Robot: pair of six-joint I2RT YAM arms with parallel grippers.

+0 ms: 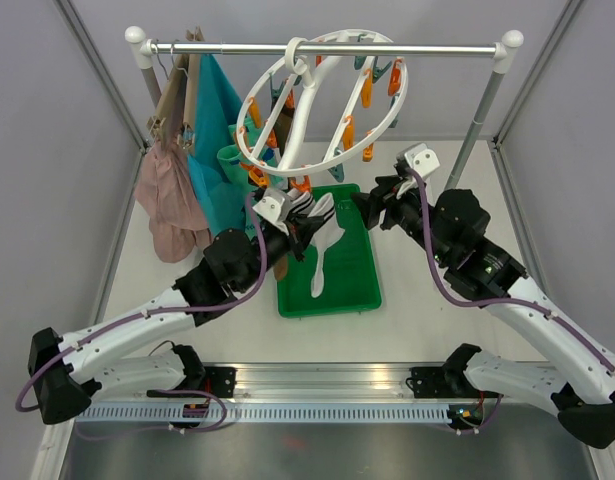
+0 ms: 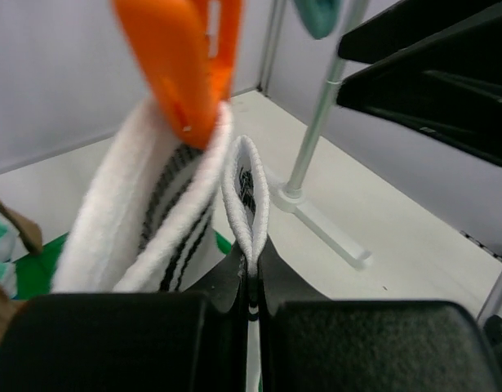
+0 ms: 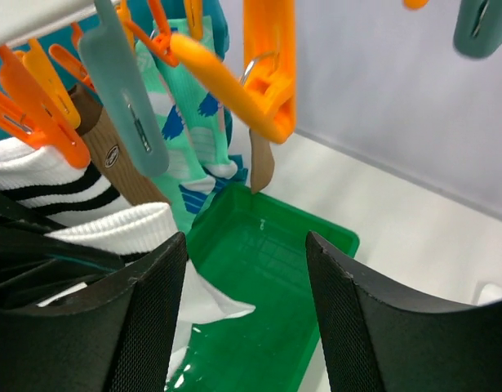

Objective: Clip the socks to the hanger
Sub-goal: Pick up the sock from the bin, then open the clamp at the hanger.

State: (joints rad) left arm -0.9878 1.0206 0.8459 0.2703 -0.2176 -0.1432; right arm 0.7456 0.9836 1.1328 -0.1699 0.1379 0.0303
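The white ring hanger (image 1: 322,100) hangs tilted from the rail, with orange and teal pegs around it. My left gripper (image 1: 299,222) (image 2: 249,257) is shut on the cuff of a white sock (image 2: 247,192), whose foot hangs down over the tray (image 1: 322,258). Beside it, an orange peg (image 2: 189,65) grips a second white sock with black stripes (image 2: 144,220). A mint patterned sock (image 3: 185,139) and a brown sock (image 3: 120,163) hang from pegs too. My right gripper (image 1: 365,205) (image 3: 246,269) is open just right of the held sock, with nothing between its fingers (image 3: 357,318).
A green tray (image 1: 347,285) (image 3: 275,269) lies on the table below both grippers. On the left of the rail hang tan clothes hangers (image 1: 177,95), a large teal garment (image 1: 219,130) and a pink-beige garment (image 1: 169,200). The rail's right leg (image 1: 482,110) stands behind my right arm.
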